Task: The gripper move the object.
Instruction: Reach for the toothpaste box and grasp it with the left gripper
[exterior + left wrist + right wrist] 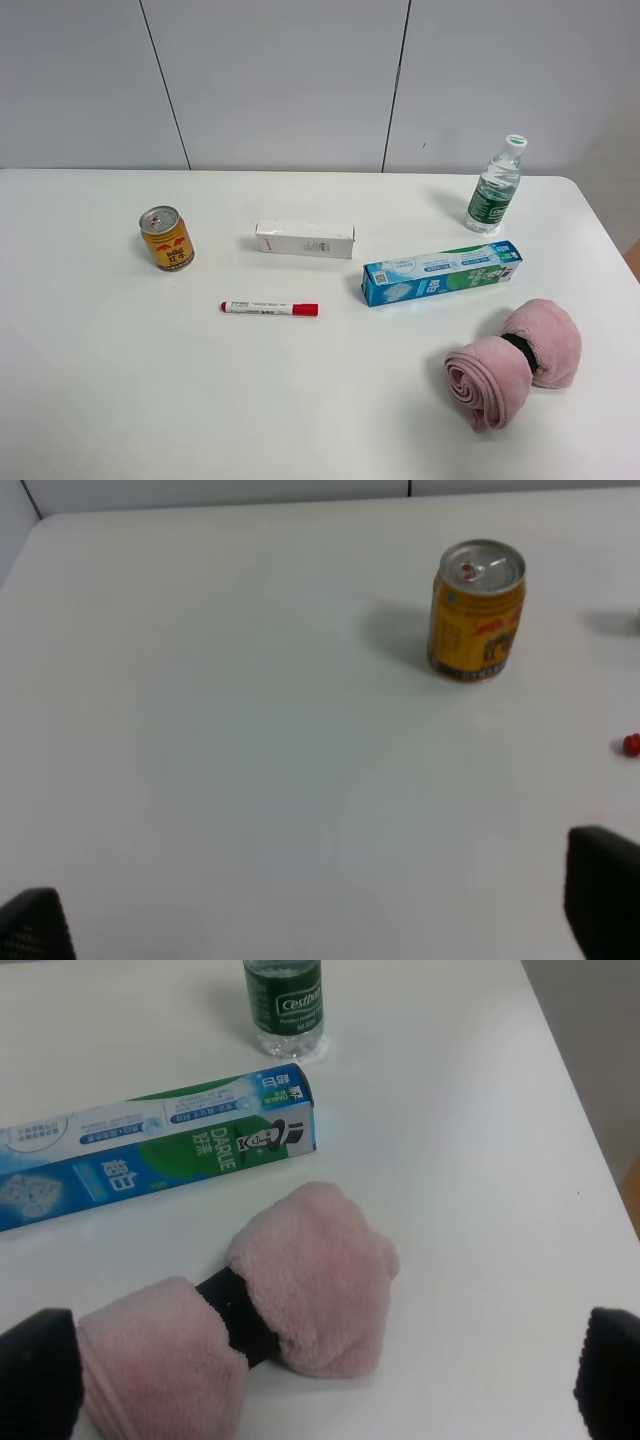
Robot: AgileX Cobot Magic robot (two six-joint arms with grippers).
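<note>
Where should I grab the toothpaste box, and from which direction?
Grip the toothpaste box at mid-length, jaws across its narrow width, coming straight down. It lies flat and long, so the middle should balance; the pink towel crowds its near side, so avoid a sideways approach.

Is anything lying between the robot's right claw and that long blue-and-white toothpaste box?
Yes. A rolled pink towel with a black band lies between the right gripper, fingers open, and the blue-and-white toothpaste carton. The towel sits close to the carton without touching it.

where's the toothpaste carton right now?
The toothpaste carton lies flat right of centre in the exterior high view, between the water bottle behind and the rolled pink towel in front.
</note>
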